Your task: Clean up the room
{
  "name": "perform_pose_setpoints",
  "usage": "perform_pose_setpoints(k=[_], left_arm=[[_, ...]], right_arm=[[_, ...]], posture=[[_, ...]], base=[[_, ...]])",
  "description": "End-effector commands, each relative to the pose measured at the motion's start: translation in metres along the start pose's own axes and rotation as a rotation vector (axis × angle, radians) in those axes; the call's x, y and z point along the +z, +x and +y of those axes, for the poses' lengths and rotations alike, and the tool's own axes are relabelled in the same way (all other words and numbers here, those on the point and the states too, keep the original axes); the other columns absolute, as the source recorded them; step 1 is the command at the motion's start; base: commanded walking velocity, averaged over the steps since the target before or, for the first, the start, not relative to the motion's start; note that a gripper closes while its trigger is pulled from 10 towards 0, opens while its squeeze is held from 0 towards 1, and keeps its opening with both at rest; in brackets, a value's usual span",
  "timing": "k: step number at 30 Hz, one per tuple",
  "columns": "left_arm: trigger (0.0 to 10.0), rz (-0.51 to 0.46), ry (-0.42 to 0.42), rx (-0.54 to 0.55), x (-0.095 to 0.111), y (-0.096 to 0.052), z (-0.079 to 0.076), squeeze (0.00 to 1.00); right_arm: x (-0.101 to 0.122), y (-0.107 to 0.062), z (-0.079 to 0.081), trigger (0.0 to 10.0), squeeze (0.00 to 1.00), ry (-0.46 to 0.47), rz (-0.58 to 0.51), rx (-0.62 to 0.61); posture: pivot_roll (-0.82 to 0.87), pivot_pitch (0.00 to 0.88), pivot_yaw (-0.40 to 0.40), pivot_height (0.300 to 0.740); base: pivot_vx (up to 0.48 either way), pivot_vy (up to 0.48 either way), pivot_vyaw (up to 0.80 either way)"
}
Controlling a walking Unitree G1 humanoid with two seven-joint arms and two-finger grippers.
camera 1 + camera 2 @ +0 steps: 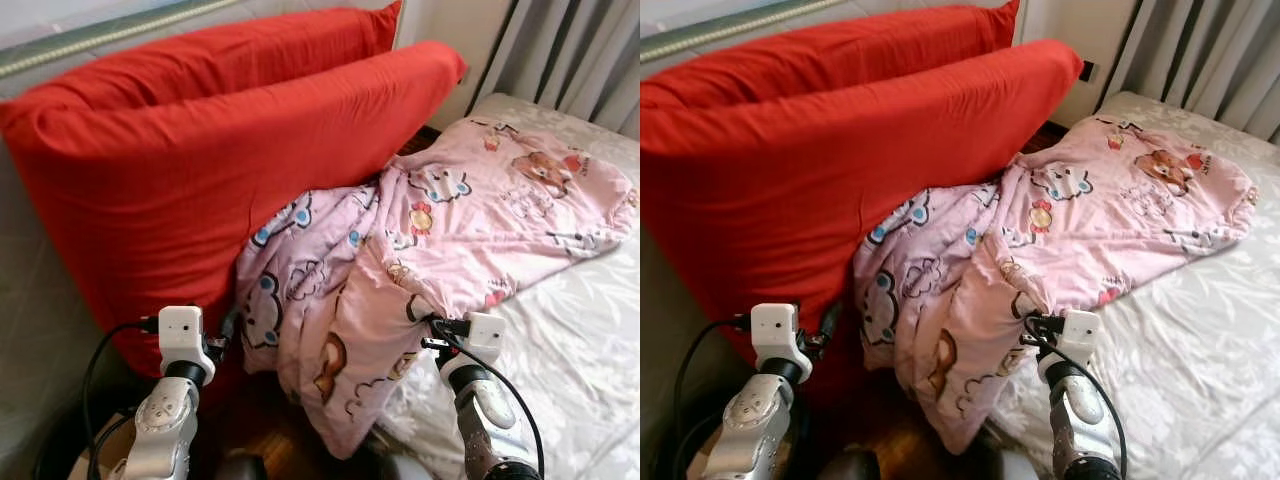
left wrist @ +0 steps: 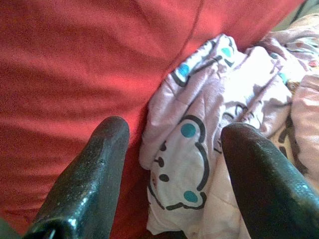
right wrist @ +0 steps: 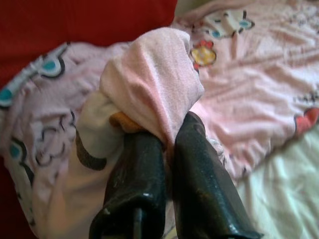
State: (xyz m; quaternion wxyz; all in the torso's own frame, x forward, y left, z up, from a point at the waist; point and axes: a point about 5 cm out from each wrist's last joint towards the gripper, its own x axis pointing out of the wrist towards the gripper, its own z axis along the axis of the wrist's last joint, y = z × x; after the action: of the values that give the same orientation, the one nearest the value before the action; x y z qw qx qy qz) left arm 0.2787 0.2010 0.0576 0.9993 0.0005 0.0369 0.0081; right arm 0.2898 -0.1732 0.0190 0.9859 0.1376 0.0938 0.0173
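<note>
**Blanket pinched at one fold, other end effector spread beside it**

While the pink blanket (image 1: 450, 230) lies half on the bed (image 1: 580, 330) and half spilling off its edge toward the floor, the right end effector (image 3: 167, 134) is clenched on a bunched fold of it, the cloth rising in a hump from between the two black fingers. The left end effector (image 2: 174, 169) is released, its fingers (image 2: 89, 179) spread wide, aimed at the seam where the blanket's hanging corner meets the red cushion (image 1: 220, 170). This one long cushion, folded double, stands on edge against the wall, touching the blanket's upper side.

The blanket looks thin, soft and light, and quite limp: it will drape and slide rather than hold any shape, so a single pinch is likely to lift only a peak while the rest trails. A better hold would probably be a second grasp on the hanging corner just ahead of the left fingers, well apart from the right one, so the cloth can be spread between both arms. The fabric seems fleecy, not slippery, so a firm pinch on a doubled fold should keep it. The main risk is dragging the loose end across the floor or snagging the cushion.
</note>
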Motion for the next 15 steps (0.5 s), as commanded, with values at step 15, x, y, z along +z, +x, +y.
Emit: perform_pose_setpoints(k=[15], left_arm=[[10.0, 0.352, -0.006, 0.116, -0.075, -0.024, 0.024, 0.00]], right_arm=[[0.002, 0.000, 0.000, 10.0, 0.00, 0.028, -0.027, -0.028]], posture=[[0.00, 0.000, -0.038, 0.740]], base=[[0.000, 0.000, 0.00]])
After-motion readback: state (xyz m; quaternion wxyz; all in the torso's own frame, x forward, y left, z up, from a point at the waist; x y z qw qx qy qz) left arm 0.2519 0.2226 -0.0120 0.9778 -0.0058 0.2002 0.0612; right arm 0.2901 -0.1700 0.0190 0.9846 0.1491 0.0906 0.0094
